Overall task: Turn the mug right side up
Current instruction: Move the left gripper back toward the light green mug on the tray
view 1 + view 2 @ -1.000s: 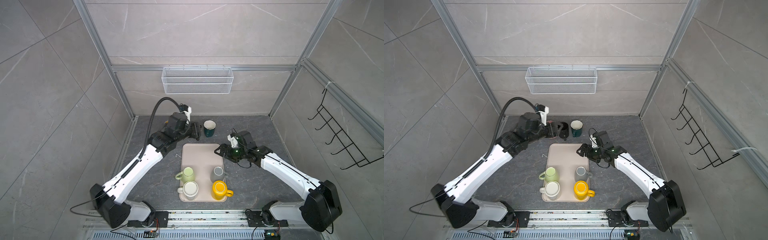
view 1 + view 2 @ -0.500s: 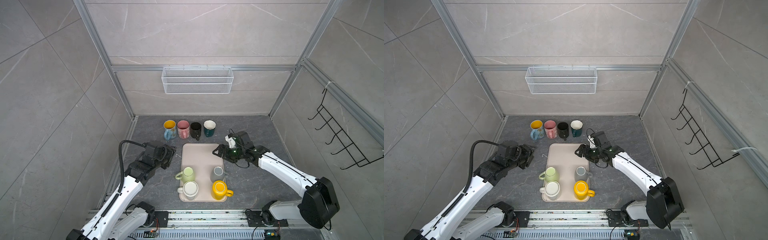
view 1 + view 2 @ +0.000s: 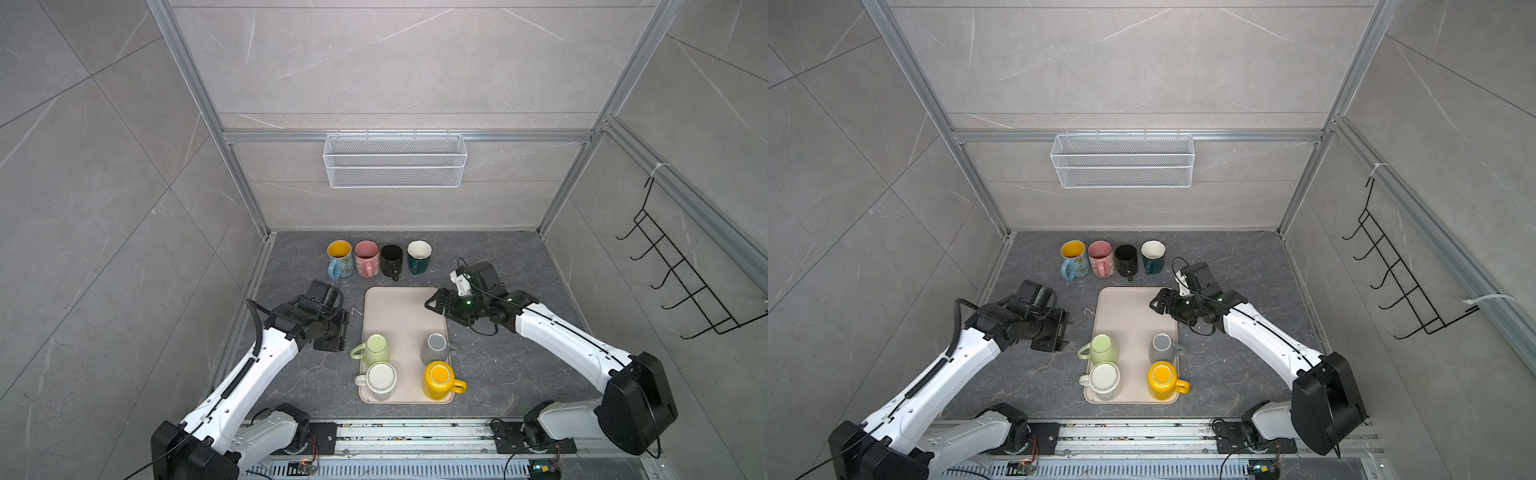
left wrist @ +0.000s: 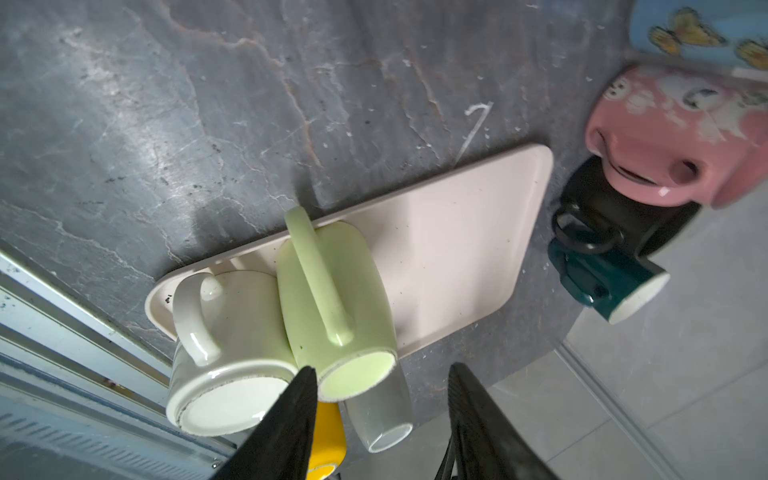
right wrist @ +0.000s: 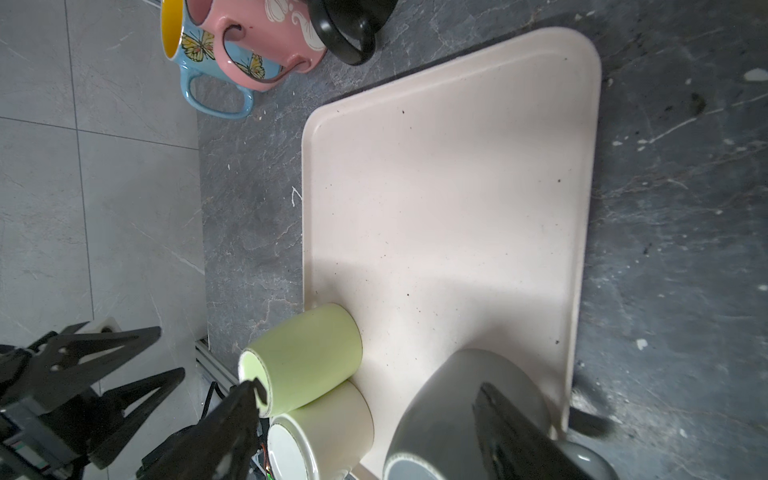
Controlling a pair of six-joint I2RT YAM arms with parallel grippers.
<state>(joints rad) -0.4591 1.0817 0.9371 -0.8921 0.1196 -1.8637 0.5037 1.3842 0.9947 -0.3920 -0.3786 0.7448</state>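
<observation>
Several mugs stand upside down on the front half of the beige tray: a light green mug, a grey mug, a white mug and a yellow mug. My left gripper hangs open and empty just left of the tray, beside the green mug, whose handle faces it. Over the tray's far right corner my right gripper is open and empty, aimed at the grey mug a short way ahead.
At the back of the table a blue mug, pink mug, black mug and teal mug stand upright in a row. A wire basket hangs on the back wall, a black hook rack on the right wall.
My left arm has left the back row of mugs, swung back to the front left and now sits beside the green mug, jaws a little narrower. The right gripper has barely moved.
</observation>
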